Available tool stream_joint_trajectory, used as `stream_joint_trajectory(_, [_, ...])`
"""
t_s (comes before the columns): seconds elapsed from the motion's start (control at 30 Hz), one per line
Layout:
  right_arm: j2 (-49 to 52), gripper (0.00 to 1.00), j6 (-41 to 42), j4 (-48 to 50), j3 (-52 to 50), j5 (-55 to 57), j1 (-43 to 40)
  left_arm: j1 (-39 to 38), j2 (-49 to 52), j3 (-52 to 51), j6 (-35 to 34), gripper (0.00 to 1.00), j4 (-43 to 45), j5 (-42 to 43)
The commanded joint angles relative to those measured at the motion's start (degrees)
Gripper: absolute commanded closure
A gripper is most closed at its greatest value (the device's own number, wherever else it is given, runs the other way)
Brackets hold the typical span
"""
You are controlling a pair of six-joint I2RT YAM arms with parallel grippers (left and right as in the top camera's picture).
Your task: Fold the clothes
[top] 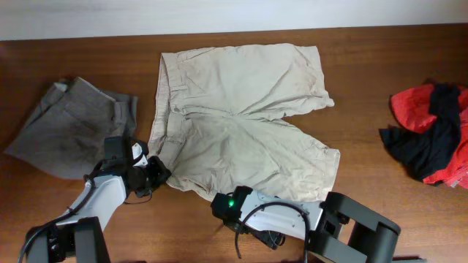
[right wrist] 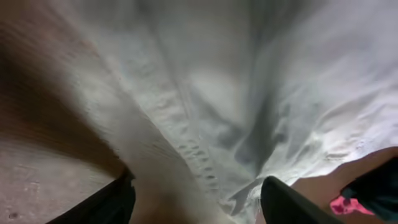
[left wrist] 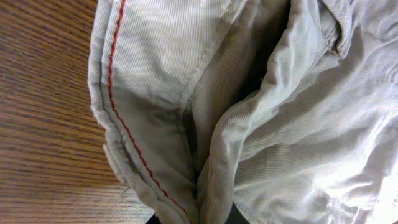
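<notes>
Mid-counter (top: 365,73), spread flat: khaki shorts (top: 241,117), long axis left to right, waistband at the left end, both legs fanning right; near leg toward the robot, far leg toward the back edge. Clenched on the near corner of the waistband, by the look of the left wrist view: left fingers (top: 156,174), with cloth pinched down into their gap. Further right, at the near leg's hem: right fingers (right wrist: 202,196), spread either side of blurred cloth; cannot tell whether grasping or merely pushed against it. Likely next, judging from this: lifting the near edge and carrying it away from the robot onto the far leg, folding along the long axis; left side nearer the waistband, right side nearer the hem. Little open counter beyond the far leg; more to the right, short of the red and black garments (top: 431,131). Just left of the waistband, near but apart: grey shorts (top: 69,128); worth keeping the left wrist from dragging them.
</notes>
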Motion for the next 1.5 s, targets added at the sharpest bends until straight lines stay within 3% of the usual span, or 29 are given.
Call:
stream_joint_trajectory(0.0, [2.0,0.30,3.7,6.2,-0.2,6.4,-1.0,-0.1,-1.1,-0.4,1.6,0.92,0.3,0.7])
stream_joint_trajectory(0.1, [2.0,0.30,3.7,8.4,-0.2,6.4,-2.9,-0.1,-1.1,-0.4,1.6,0.92,0.3,1.2])
stream_joint_trajectory(0.2, [2.0,0.37,3.7,9.5,-0.2,6.4,-5.9,-0.1,-1.1,-0.4,1.6,0.91,0.3,1.7])
stream_joint_trajectory(0.3, [2.0,0.51,3.7,9.5,-0.2,6.4,-7.7,-0.1,-1.1,-0.4,1.6,0.92,0.3,1.7])
stream_joint_trajectory(0.33, [2.0,0.61,3.5,9.5,-0.2,6.4,-8.1,-0.1,-1.1,-0.4,1.6,0.92,0.3,1.7])
stream_joint_trajectory(0.63, [0.7,0.95,3.5,5.8,0.1,6.4,-8.0,-0.1,-1.2,-0.2,3.5,0.94,0.4,3.4])
stream_joint_trajectory(0.9, [-11.9,0.96,5.2,-5.4,5.2,3.9,-8.0,-0.1,-8.1,2.2,6.1,0.99,-3.8,4.5])
stream_joint_trajectory(1.17, [-27.3,0.96,5.2,-7.3,7.8,-3.6,-8.0,-0.1,-24.0,5.9,7.6,0.99,-16.5,4.8])
stream_joint_trajectory(1.47, [-32.5,0.96,5.3,-15.4,13.2,-8.5,-8.0,-3.1,-32.4,15.4,9.9,0.99,-28.5,2.0])
